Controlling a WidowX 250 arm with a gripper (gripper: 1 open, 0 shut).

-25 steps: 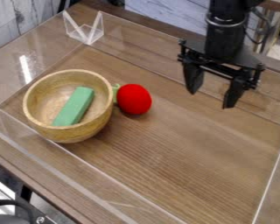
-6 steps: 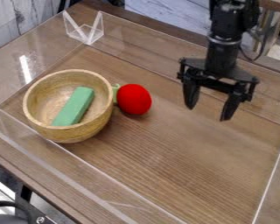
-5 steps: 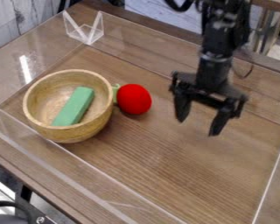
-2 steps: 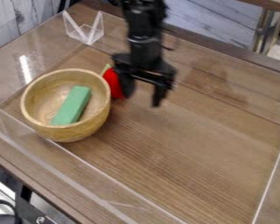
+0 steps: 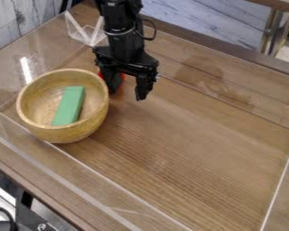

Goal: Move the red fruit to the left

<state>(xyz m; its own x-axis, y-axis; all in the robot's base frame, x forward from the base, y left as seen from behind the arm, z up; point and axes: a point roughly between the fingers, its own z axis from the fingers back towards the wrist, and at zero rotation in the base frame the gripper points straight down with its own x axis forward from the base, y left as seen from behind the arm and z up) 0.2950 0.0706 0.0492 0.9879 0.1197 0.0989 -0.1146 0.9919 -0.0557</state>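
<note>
gripper over the fruit, no grasp yet

gripper (image 5: 124, 87) points down with jaws spread wide, holding nothing. red fruit (image 5: 109, 82) is mostly hidden behind the fingers, just right of the wooden bowl (image 5: 29, 115); it has already been pushed left, without a lift. count: one fruit, one bowl, one green block (image 5: 66, 106) in the bowl.
</note>
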